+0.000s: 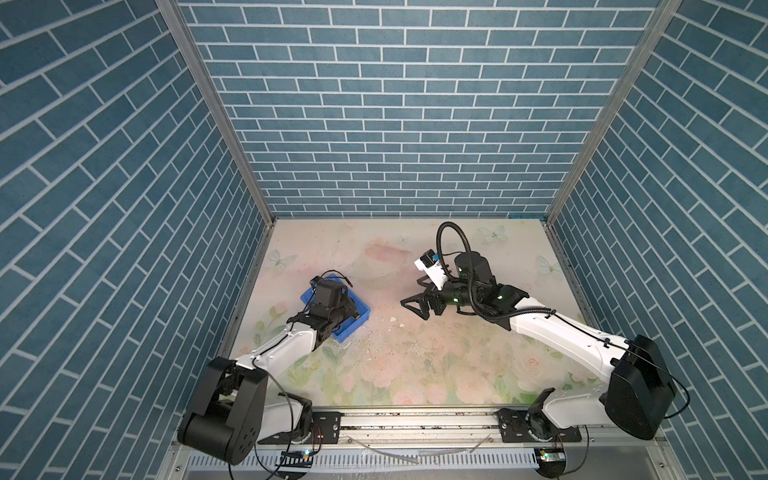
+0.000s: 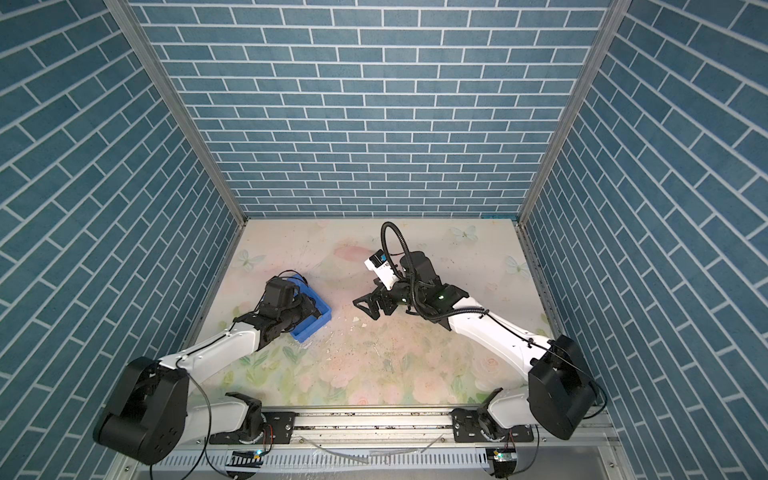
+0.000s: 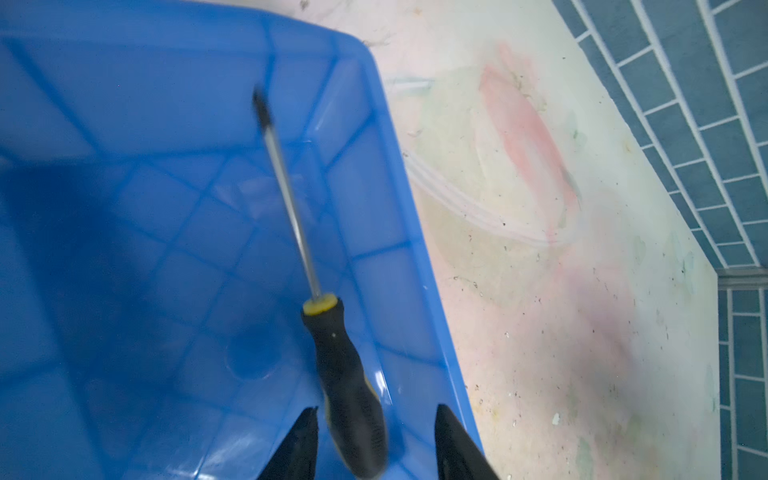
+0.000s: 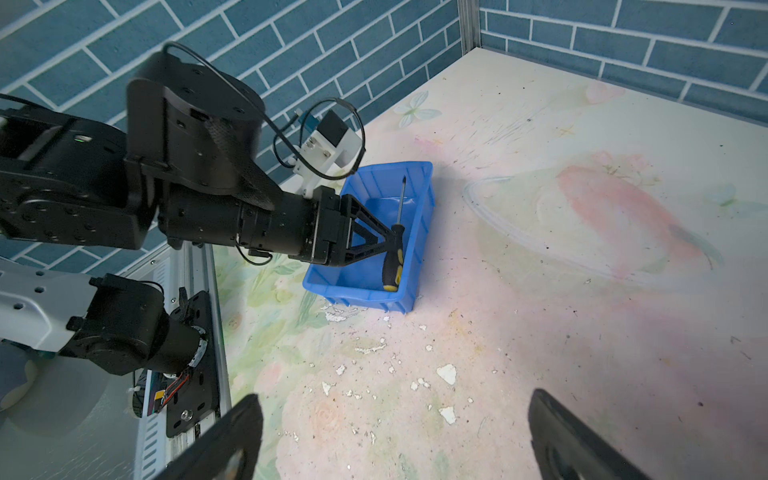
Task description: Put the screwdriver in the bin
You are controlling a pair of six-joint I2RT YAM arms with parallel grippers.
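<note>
Left claw [image 3: 376, 409], spread, straddles the screwdriver [image 3: 332, 353] handle in the bin [image 3: 361, 187] (shaft pointing straight ahead); right claw [image 4: 392, 399] gapes.

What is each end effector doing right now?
Left end effector: open, the screwdriver loose between its jaws, inside the bin.
Right end effector: open, empty.

Top views look down from high; both wrist views share the bin [image 4: 422, 232].

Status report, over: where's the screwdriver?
Left end effector open over bin. Right end effector open, aside. Screwdriver inside bin, ungripped. Nothing in the way.
</note>
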